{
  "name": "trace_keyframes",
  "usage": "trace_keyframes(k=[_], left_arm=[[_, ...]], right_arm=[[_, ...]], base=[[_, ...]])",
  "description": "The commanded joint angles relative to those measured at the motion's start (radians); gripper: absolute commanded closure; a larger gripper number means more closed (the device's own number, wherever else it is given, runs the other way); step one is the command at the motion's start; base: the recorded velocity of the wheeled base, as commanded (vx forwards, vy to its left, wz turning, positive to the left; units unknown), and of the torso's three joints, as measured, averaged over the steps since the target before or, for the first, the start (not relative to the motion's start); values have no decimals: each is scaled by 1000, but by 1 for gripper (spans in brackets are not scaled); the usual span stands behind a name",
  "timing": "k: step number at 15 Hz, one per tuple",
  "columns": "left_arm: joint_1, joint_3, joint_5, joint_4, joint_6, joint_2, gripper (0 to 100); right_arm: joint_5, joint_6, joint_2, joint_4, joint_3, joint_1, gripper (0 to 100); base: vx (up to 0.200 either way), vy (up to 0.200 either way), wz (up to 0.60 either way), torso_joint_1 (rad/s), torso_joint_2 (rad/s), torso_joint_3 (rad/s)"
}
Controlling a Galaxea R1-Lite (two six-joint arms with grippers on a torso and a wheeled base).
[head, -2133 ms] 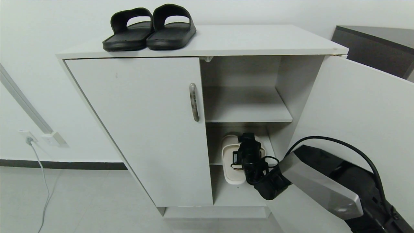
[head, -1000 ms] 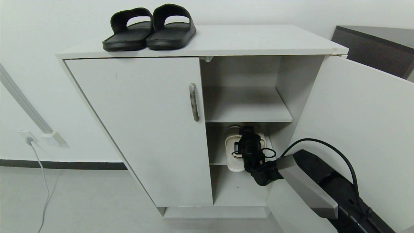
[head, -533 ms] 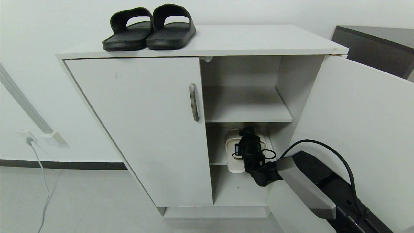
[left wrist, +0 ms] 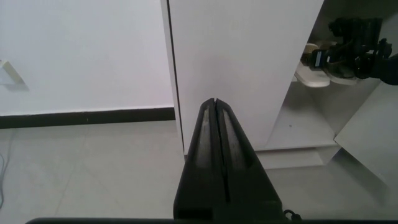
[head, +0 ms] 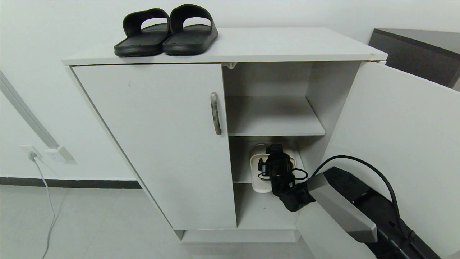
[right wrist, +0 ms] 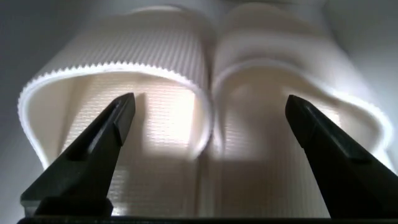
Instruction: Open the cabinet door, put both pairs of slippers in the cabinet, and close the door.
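A black pair of slippers (head: pixel 167 30) rests on top of the white cabinet (head: pixel 287 41). Its right door (head: pixel 399 144) stands open and its left door (head: pixel 154 144) is closed. A cream pair of slippers (head: pixel 259 172) (right wrist: pixel 205 118) (left wrist: pixel 312 73) lies on the cabinet's middle shelf, heels jutting past its front edge. My right gripper (head: pixel 275 151) (right wrist: pixel 208 124) (left wrist: pixel 351 31) is inside that shelf just above the cream pair, open, its fingertips (right wrist: pixel 118 115) spread wide of the straps. My left gripper (left wrist: pixel 215 102) hangs shut, low in front of the cabinet, holding nothing.
An upper shelf (head: pixel 273 117) and a bottom shelf (head: pixel 262 214) are bare. A metal handle (head: pixel 215 113) runs down the closed door's edge. A wall socket with a grey cable (head: pixel 34 156) is at the left, a dark desk (head: pixel 417 50) at the right.
My right gripper pushed the cream slippers deeper onto the middle shelf, then let go and drew back slightly. The black pair and the doors have not moved.
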Motion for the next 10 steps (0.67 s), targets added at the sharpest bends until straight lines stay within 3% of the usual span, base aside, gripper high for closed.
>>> trace_keyframes(k=[1, 10], left_arm=[[0, 0, -1, 0, 0, 2, 100], [0, 0, 1, 0, -5, 2, 100]], right_arm=[[-16, 0, -60, -34, 80, 14, 0], [-33, 0, -408, -334, 800, 144, 0]], base=[[0, 0, 0, 0, 0, 0], [0, 0, 0, 0, 0, 0]])
